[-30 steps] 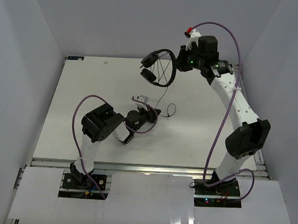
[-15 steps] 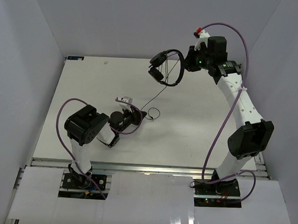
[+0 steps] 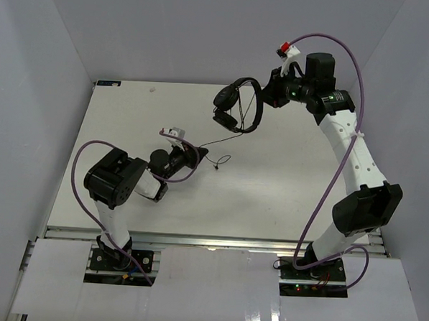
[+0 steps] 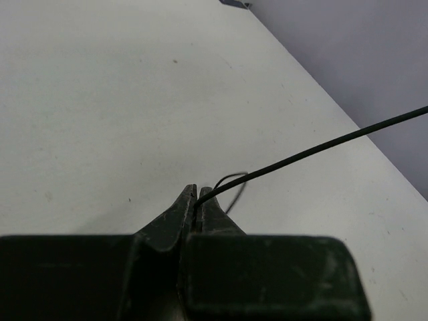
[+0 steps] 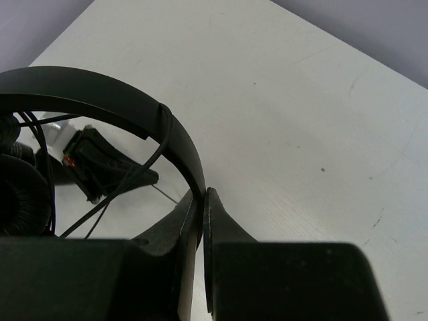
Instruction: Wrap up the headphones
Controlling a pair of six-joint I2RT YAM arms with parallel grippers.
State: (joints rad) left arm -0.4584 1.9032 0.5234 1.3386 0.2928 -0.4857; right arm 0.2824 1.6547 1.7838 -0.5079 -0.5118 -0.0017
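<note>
Your two arms have just drawn apart. The left arm (image 3: 112,182) has pulled back toward its own side of the counter (image 3: 116,119), and the right arm (image 3: 348,149) has carried the headphones (image 3: 225,100) a little further right, where they hang in the air over the far part of the counter. The cord (image 4: 314,150), which drooped slack a second ago, now runs in a nearly straight line between them, with only a short loose tail curling just beyond the left jaws. The left jaws are pressed together on the cord. The right jaws are clamped on the headband (image 5: 100,100), and several strands already cross inside its arc. The slack looks taken up, so your next turn around the band should lie tight. Pull much harder, though, and the thin cord may slip free.
</note>
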